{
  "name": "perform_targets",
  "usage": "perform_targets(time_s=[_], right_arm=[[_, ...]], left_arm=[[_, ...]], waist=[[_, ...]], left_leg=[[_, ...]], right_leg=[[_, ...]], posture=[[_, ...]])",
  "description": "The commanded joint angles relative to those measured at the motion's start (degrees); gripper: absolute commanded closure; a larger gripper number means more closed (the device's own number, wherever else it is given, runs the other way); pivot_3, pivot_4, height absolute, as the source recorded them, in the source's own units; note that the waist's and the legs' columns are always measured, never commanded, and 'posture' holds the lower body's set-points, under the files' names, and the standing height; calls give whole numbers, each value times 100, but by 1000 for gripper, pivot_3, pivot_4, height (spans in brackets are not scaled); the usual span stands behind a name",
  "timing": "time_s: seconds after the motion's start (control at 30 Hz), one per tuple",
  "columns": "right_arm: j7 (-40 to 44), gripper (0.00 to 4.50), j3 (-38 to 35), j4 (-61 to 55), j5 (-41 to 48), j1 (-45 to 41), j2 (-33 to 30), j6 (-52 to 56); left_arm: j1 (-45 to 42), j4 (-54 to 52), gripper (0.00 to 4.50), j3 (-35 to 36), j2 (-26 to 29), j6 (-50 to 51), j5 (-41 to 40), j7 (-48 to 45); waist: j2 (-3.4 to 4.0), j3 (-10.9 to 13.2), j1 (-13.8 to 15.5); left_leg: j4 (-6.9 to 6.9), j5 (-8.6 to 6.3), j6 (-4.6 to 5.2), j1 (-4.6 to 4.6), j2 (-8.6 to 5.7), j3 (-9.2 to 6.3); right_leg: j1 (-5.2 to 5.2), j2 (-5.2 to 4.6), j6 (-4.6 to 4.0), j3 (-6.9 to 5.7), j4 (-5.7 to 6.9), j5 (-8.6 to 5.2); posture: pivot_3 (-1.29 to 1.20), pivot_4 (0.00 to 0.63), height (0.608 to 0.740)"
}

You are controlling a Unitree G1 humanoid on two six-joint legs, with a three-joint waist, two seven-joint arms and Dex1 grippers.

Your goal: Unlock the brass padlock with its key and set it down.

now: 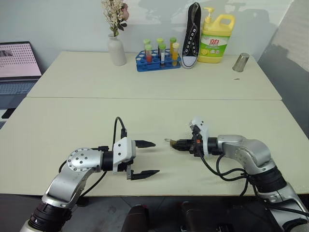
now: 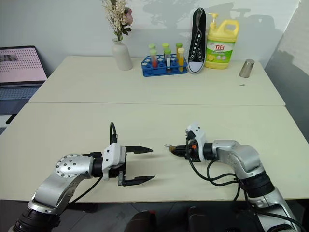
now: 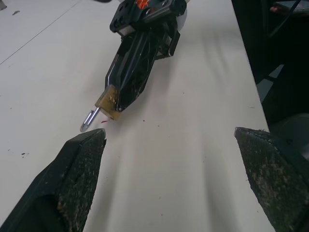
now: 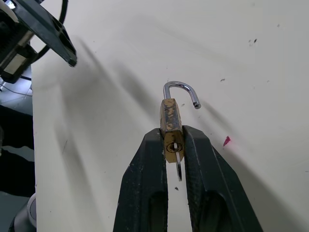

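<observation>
Right claw [image 4: 175,145]: one padlock [image 4: 170,121], one key [image 4: 178,166].

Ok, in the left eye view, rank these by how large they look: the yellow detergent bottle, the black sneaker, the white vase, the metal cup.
1. yellow detergent bottle
2. black sneaker, close to the bottle
3. white vase
4. metal cup

All four stand along the table's far edge, so nearness hardly skews this.

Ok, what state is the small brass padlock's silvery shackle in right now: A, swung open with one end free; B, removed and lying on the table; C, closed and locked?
A: the small brass padlock, pinched in the right pincer, has its silvery shackle swung out with one end free.
</observation>
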Motion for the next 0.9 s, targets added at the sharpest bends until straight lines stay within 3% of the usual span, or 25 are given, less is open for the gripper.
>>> perform_targets(time_s=[0.03,0.23,0.6,0.77,0.83,0.9], right_arm=[[110,4368,69,52,125,-126,-32,657],[240,4368,-22,-189,421,3,-168,1558],[-209,4368,-388,-127,495,-5,65,2172],[-234,2617,-424,-328,485,47,-110,2272],[-55,1978,-150,-664,240,165,-532,1851],[117,1978,79,-979,19,298,-913,1361]], left_arm=[[86,-107,0,104,78,-156,4,-47],[189,-102,0,105,115,-234,37,-78],[141,-33,0,-9,102,-472,218,-159],[99,-91,0,-47,58,-410,199,-137],[105,-134,0,-46,46,-343,157,-113],[109,-177,0,-41,38,-253,131,-71]], waist=[[0,0,-1],[1,0,-3],[1,0,-7],[0,0,-5],[1,0,5],[2,1,32]], left_leg=[[0,0,0,0,0,1],[-2,0,0,1,2,-4],[-2,0,0,2,1,-2],[-2,0,0,2,1,-3],[-1,0,0,2,0,-3],[0,0,0,1,-7,-5]], right_leg=[[0,0,0,1,0,0],[0,-18,0,-5,1,0],[0,-17,0,-3,1,0],[1,-16,1,-4,0,0],[2,-17,1,-4,0,0],[5,-18,1,-9,-2,-1]], posture=[[0,150,740],[0,150,740],[0,150,740],[0,150,740],[0,150,740],[0,150,740]])
